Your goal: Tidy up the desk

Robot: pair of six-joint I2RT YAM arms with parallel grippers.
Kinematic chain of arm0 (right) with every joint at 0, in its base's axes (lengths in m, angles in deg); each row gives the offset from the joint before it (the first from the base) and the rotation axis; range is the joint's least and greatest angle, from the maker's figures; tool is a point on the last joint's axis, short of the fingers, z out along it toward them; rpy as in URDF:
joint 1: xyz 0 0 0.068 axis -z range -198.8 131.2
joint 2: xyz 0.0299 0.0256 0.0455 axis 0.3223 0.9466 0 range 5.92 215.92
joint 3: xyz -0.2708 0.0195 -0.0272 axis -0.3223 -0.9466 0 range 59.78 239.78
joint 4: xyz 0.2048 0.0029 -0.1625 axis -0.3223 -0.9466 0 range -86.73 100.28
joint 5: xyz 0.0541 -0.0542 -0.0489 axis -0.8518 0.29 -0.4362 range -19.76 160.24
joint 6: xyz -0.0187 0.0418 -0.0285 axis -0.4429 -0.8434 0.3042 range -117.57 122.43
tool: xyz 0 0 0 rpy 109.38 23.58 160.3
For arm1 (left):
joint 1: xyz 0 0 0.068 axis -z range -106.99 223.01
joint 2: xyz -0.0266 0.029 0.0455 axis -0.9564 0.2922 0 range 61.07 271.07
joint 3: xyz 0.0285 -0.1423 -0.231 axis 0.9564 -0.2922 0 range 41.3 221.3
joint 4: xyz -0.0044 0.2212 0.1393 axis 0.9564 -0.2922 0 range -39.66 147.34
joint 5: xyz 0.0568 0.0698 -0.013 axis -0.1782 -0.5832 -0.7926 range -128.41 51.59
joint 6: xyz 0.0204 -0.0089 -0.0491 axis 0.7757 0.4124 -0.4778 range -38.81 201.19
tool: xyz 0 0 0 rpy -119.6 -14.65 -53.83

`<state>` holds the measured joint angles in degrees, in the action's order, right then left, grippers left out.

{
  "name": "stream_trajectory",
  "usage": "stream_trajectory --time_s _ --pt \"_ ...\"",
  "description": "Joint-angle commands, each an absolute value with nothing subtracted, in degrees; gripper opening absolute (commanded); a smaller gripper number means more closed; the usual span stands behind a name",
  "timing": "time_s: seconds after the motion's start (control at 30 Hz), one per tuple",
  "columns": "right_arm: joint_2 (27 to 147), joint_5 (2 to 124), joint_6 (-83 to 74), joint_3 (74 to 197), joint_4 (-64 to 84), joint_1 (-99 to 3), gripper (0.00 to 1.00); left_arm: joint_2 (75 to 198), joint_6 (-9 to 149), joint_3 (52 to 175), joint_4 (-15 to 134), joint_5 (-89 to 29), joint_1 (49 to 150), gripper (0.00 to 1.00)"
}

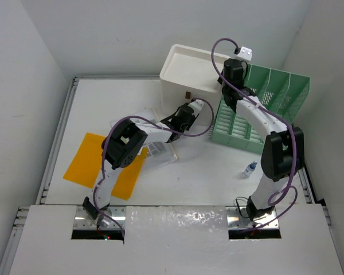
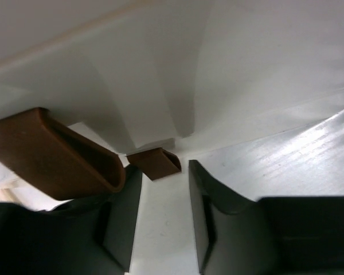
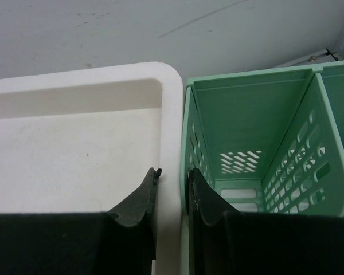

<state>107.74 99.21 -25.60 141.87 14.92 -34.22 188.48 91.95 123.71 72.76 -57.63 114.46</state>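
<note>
– Desk (image 1: 218,172): where is it, and can it be gripped?
– It spreads beneath both sets of fingers. I judge it heavy, stiff and fixed, so grasp what stands on it instead.
– Left gripper (image 2: 160,175)?
– Its fingers are partly apart and hold nothing. A small brown handle (image 2: 155,162) sits just ahead of the tips.
– Right gripper (image 3: 172,183)?
– Narrow, pinching the rim of the white drawer box (image 3: 171,114), with the green rack's edge also between the fingers.

White arms (image 1: 261,117), black joints, purple cables (image 1: 213,54), black gripper fingers (image 2: 117,226)
</note>
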Motion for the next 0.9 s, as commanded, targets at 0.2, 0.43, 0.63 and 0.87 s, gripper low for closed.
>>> stream_trajectory --time_s 0.2,0.43,0.63,0.87 --pt "108.58 93.44 -24.55 140.29 5.35 -36.47 0.0 187.8 93.93 128.66 83.36 -60.56 112.65 0.0" --pt "108.58 94.06 -24.03 140.2 5.0 -36.47 0.0 185.54 97.96 125.44 83.97 -61.09 112.21 0.0" --pt "108.84 95.9 -24.38 140.73 4.3 -36.38 0.0 176.66 103.42 114.88 85.12 -51.08 110.28 0.0" --pt "109.19 98.19 -24.64 142.14 3.07 -36.47 0.0 165.05 104.22 104.59 77.83 -44.49 109.4 0.0"
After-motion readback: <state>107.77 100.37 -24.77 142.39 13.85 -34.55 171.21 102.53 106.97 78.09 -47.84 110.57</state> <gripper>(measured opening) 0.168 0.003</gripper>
